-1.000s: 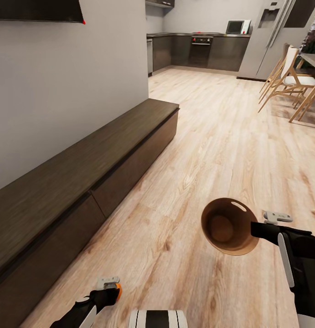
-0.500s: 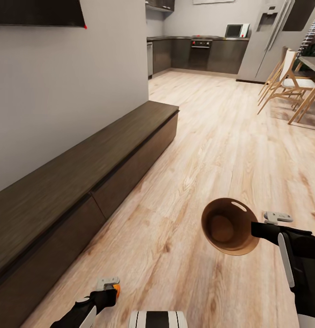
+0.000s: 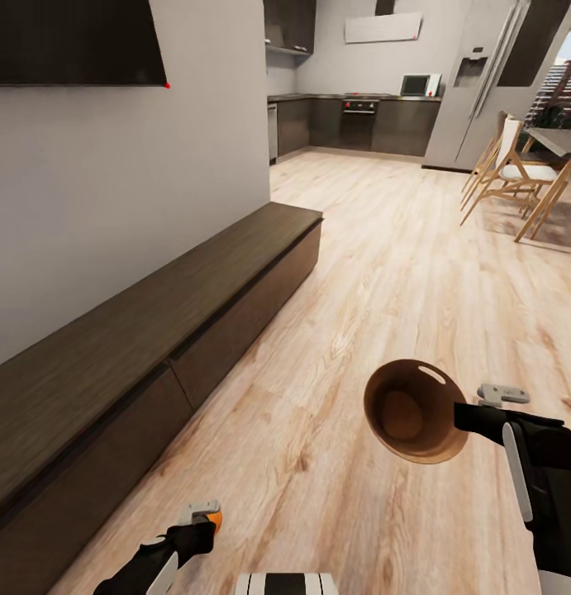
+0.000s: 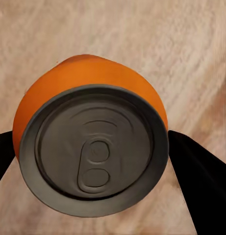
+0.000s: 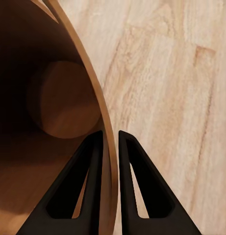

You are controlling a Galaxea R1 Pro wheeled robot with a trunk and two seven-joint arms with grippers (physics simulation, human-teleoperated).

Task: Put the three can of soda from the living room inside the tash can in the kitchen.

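Soda can (image 4: 90, 147) sits clenched in the left gripper (image 3: 201, 521), near and low; the right gripper (image 5: 109, 147) pinches the bin's (image 3: 413, 409) thin wall, which may slip and tip.

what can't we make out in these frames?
- Can, left wrist view: its lid end faces the camera, so the sides and base are hidden; head view shows just an orange sliver behind the left tool.
- Bin, right wrist view: outer wall cut off by the frame edges.
- Kitchen counter, head view: items too small.
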